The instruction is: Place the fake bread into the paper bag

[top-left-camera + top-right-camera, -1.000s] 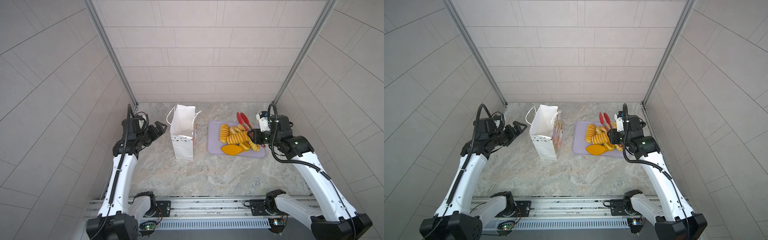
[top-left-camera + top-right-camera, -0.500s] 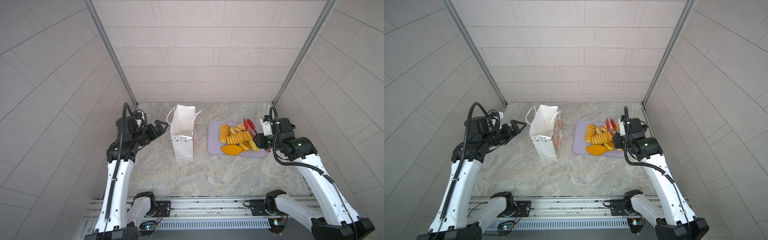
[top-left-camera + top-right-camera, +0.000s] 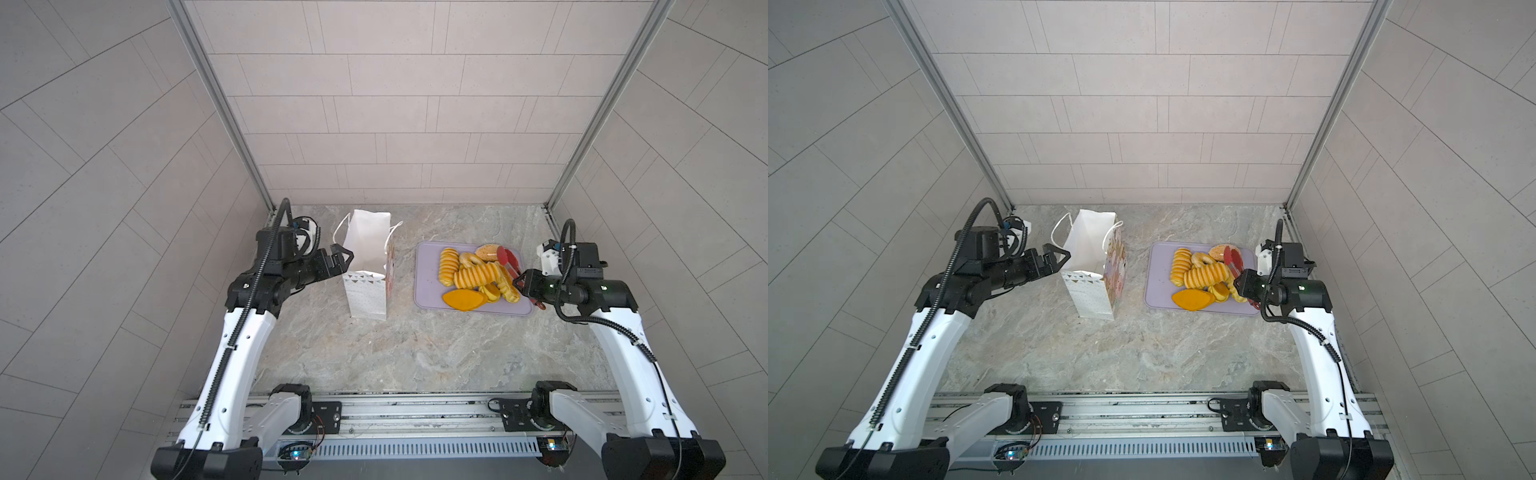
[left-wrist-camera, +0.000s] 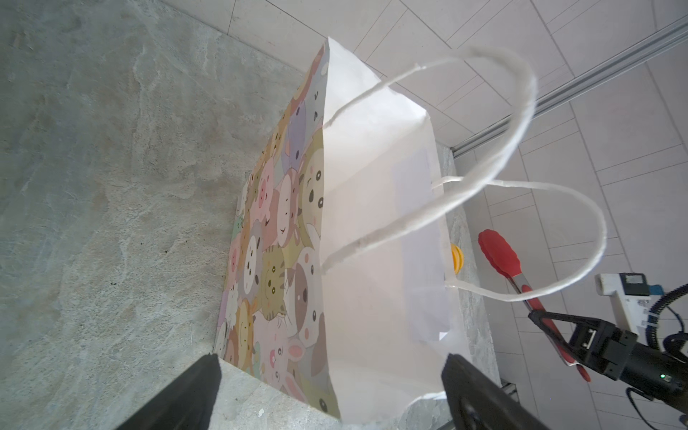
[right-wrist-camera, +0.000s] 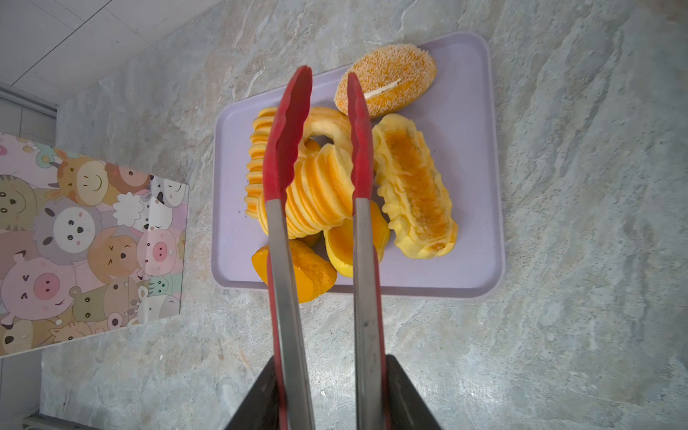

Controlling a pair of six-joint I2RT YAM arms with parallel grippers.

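1. The fake bread (image 3: 478,276) lies heaped on the lilac tray (image 3: 428,291), to the right of the paper bag (image 3: 368,291).
2. The right jaws clamp the handles of the red-tipped tongs (image 5: 286,149). The tips hang apart above a ridged loaf (image 5: 320,193), likely lined up for a pick.
3. The bag stands upright on the desk (image 3: 374,353), mouth up. The left jaws gape wide just left of it, probably to steady it.
4. No brand or writing can be read; the bag shows only cartoon animal faces, triangles and dots.

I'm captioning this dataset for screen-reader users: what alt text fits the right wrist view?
The right hand holds red-tipped tongs, tips apart and empty, over a lilac tray piled with golden fake bread. The paper bag, cartoon-animal side showing, stands apart on the marbled table.
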